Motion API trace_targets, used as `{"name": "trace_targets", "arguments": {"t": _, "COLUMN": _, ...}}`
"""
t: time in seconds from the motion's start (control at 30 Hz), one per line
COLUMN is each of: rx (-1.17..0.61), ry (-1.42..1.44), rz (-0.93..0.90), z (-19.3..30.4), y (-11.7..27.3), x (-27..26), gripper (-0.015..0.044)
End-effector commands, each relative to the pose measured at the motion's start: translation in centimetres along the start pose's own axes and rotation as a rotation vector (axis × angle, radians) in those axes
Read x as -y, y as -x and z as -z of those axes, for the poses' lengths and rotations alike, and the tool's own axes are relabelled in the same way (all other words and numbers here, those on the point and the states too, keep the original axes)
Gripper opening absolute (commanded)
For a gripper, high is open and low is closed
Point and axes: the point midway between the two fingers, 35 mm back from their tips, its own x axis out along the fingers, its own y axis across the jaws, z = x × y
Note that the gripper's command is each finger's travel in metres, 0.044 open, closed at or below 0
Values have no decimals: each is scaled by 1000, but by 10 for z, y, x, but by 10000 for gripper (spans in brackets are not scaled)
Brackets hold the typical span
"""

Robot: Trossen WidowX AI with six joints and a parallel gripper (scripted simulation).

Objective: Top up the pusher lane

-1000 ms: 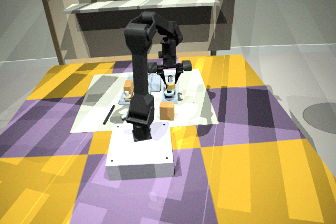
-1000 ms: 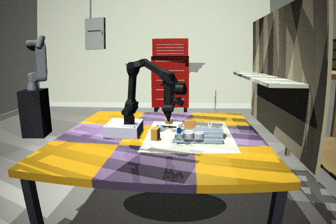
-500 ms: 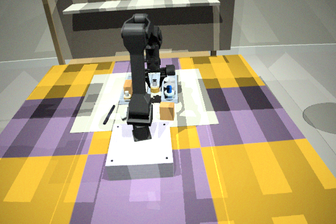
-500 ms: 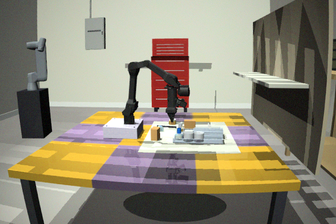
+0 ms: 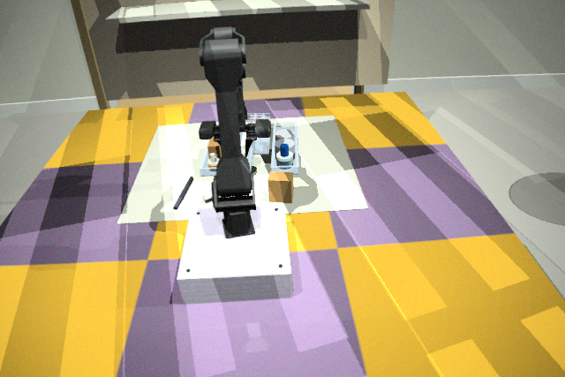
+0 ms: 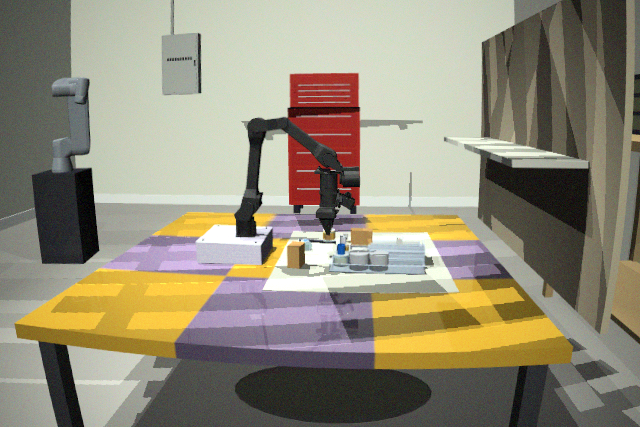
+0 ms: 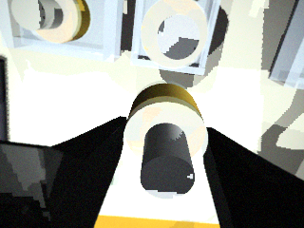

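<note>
My gripper is shut on a jar with an amber body, pale shoulder and dark grey knob. In the wrist view it is upright in front of the lanes, nearest the middle one; its height is hard to judge. In the top view the arm hides the fingers. A similar amber jar with a pale knob stands in the left lane. A pale ring-topped piece is in the middle lane. A blue-knobbed jar is in the right lane. The pusher plate is not distinguishable.
A tan block stands before the right lane. Another tan block is by the left lane. A dark bar lies front left on the pale mat. Two round pieces are behind the blue-knobbed jar.
</note>
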Motion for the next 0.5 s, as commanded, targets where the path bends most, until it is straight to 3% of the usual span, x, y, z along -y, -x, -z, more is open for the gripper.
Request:
{"name": "trace_targets", "arguments": {"t": 0.0, "rx": -5, "ry": -12, "rz": 3, "z": 1, "y": -7, "x": -1, "gripper": 0}}
{"name": "trace_targets", "arguments": {"t": 0.47, "rx": -5, "ry": -12, "rz": 3, "z": -1, "y": -25, "x": -1, "gripper": 0}}
